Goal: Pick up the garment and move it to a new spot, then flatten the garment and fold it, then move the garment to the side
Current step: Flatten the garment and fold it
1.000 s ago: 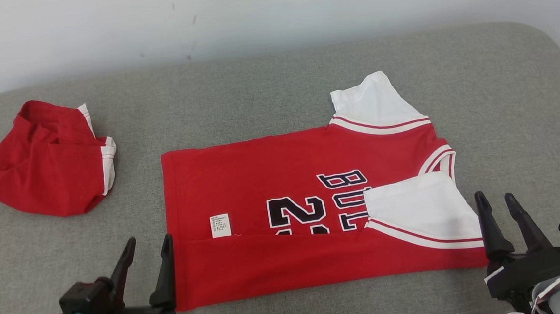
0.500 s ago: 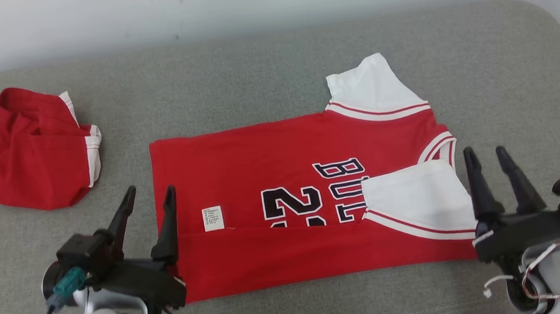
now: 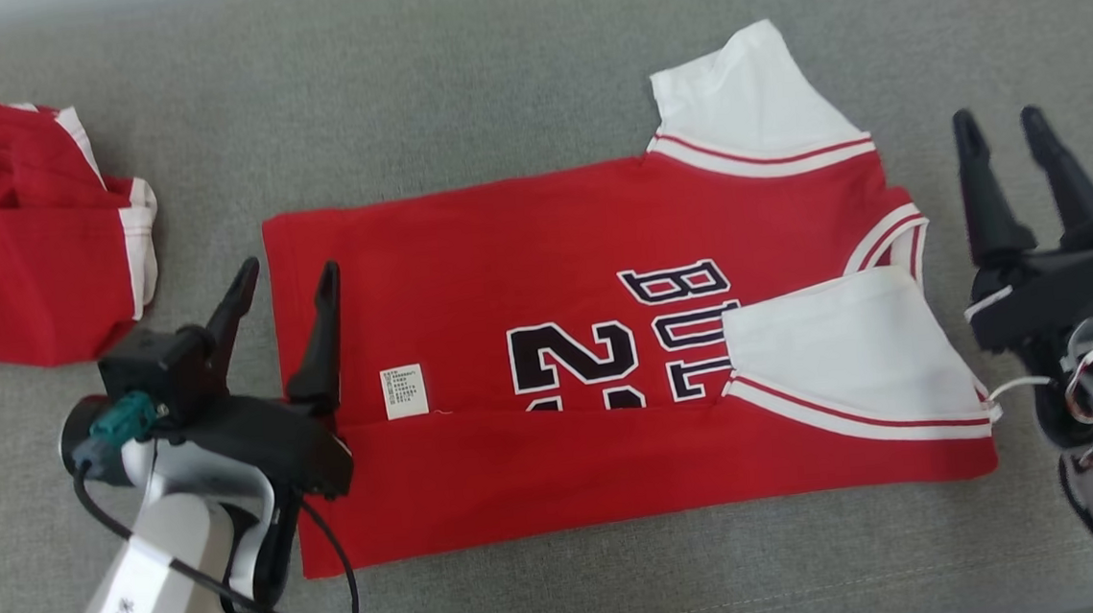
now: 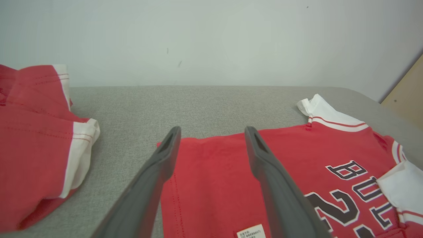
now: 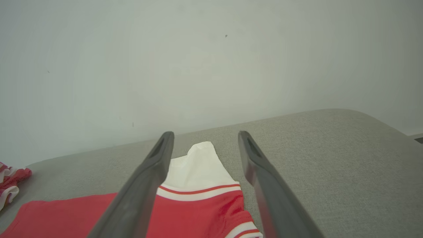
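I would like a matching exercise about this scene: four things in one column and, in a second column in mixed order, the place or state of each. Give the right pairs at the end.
Column A
1 shorts
2 label
3 far sleeve
4 right gripper

Column B
a open, beside the collar end of the jersey
b crumpled, at the far left
c white, spread flat beyond the jersey's far edge
d small white patch on the jersey, near the left gripper

Pairs: 1-b, 2-d, 3-c, 4-a
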Robot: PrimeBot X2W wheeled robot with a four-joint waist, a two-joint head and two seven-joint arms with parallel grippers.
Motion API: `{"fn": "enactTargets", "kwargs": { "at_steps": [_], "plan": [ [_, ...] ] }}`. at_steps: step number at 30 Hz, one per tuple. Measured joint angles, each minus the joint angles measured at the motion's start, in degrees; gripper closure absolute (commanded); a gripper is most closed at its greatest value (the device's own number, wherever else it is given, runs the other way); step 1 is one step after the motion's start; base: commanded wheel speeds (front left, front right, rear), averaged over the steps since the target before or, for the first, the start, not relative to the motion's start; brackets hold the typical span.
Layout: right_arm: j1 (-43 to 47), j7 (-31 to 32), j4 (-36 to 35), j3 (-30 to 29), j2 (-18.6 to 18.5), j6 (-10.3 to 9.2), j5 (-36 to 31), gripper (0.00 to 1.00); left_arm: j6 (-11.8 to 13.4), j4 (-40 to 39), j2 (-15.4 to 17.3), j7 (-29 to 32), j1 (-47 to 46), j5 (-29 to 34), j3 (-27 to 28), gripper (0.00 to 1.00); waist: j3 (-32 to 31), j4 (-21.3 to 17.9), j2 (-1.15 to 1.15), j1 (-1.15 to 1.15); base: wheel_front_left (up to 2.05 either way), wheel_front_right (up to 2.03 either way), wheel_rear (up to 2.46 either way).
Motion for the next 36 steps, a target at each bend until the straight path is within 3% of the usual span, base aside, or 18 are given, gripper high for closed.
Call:
{"fn": "enactTargets", "kwargs": {
  "at_steps": [24, 36],
  "plan": [
    [-24.2, 10.9, 14.7, 1.4, -3.8, 2.89, 0.3, 0.00, -2.0, 2.3, -1.2, 4.4, -13.2, -0.1, -0.9, 0.00, 13.8, 4.4, 0.01, -0.01, 0.00, 0.00, 0.00],
    [-33.1, 16.5, 21.0, 5.7, -4.2, 3.66, -0.8, 0.00, -2.5, 3.9, -1.5, 5.7, -18.0, 0.0, -1.0, 0.00, 18.2, 6.7, 0.01, -0.01, 0.00, 0.00, 0.00]
  ]
}}
